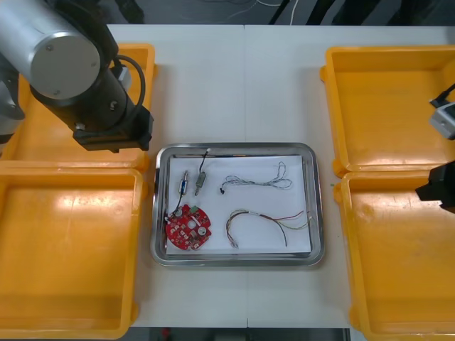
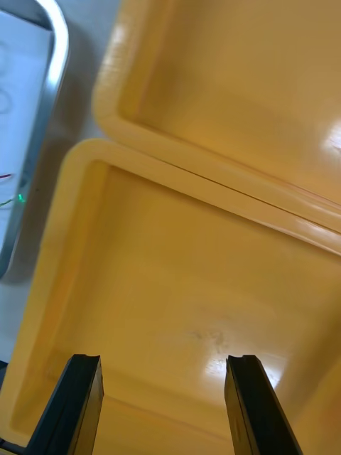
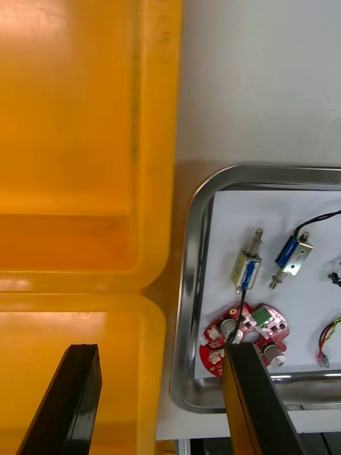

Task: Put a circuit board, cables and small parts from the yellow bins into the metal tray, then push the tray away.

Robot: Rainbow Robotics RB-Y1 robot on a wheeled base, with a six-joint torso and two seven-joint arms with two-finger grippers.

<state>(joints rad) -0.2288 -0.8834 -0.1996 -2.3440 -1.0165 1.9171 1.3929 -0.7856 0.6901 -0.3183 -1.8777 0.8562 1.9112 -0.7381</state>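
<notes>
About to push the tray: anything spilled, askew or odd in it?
Nothing stands out. The circuit board, a pale cable, a red and yellow cable and two small metal parts lie inside the metal tray.

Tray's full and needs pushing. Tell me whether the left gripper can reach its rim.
Probably yes. The left gripper is open over the bins, right beside the tray rim, with nothing between them.
</notes>
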